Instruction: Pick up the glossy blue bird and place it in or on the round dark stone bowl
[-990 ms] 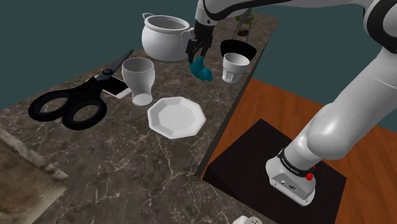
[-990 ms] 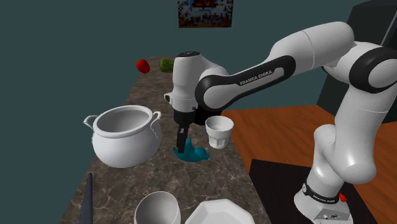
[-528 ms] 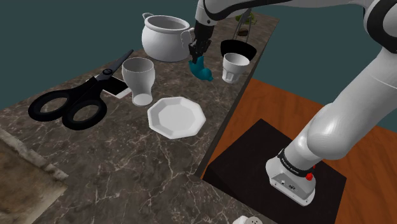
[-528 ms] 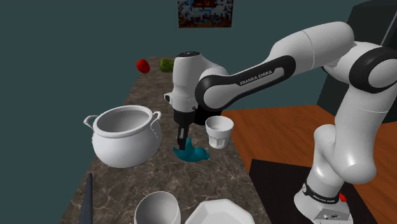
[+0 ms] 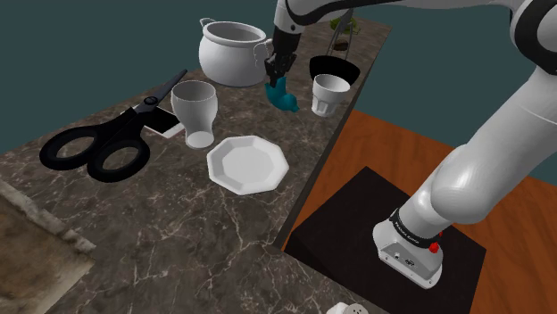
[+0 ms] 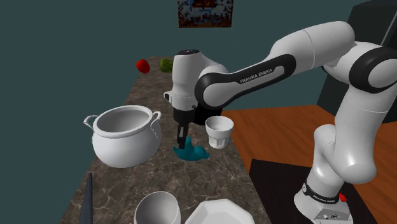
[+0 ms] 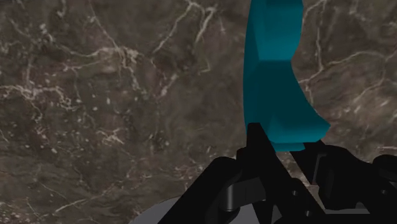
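1 octagonal white plate lies low centre in the shoulder view, on the marble counter. Beyond it, upper centre, the blue bird is at counter level, with the black gripper clamped on its upper end. 1 white cup stands just right of the bird. The dark round bowl sits behind the cup, apart from the bird. 1 white pot stands farther upper left.
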